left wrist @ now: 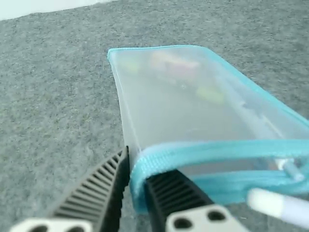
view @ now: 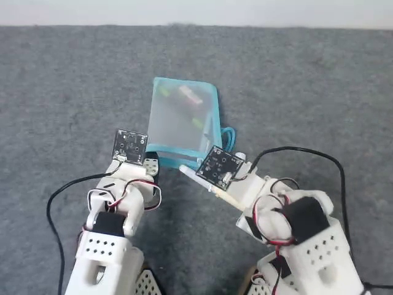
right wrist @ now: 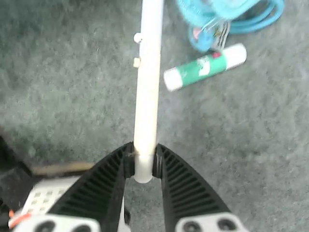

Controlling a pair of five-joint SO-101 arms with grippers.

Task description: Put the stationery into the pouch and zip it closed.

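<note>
- Pouch: translucent frosted plastic pouch with teal zip edging (view: 181, 117). It rests with its far part on the grey felt-like table cover (view: 307, 80) and its mouth end held up, mid-table, just ahead of both arms. Blurred coloured items show through its wall toward the far end. How wide the mouth gapes cannot be told.
- Left gripper (left wrist: 136, 170): jaws pressed together on the pouch's near teal-edged corner, pinning the mouth end.
- Right gripper (right wrist: 144, 151): jaws pinching a slim white pen (right wrist: 147, 82) by its rear end. The shaft points at the pouch mouth, and the left wrist view shows its tip just beside the teal edging.
- Glue stick: green-and-white glue stick with a white cap (right wrist: 205, 67). It lies loose on the table outside the pouch, near the teal cord loop (right wrist: 251, 14) at the zip end.
- Stage, as judged: the pen is about to be inserted; the glue stick and the zip are not yet dealt with.
- Hazard, pen: it is held far back, so the long free end may swing. If the tip catches the zip edging or rides over the top lip, it would push the pouch away instead of entering.
- Hazard, pouch: a one-corner hold may let the light plastic pivot or fold under a push, closing the mouth.
- Hazard, glue stick: it is round and near the cord, so a knock from the arm or pen could roll it away.
</note>
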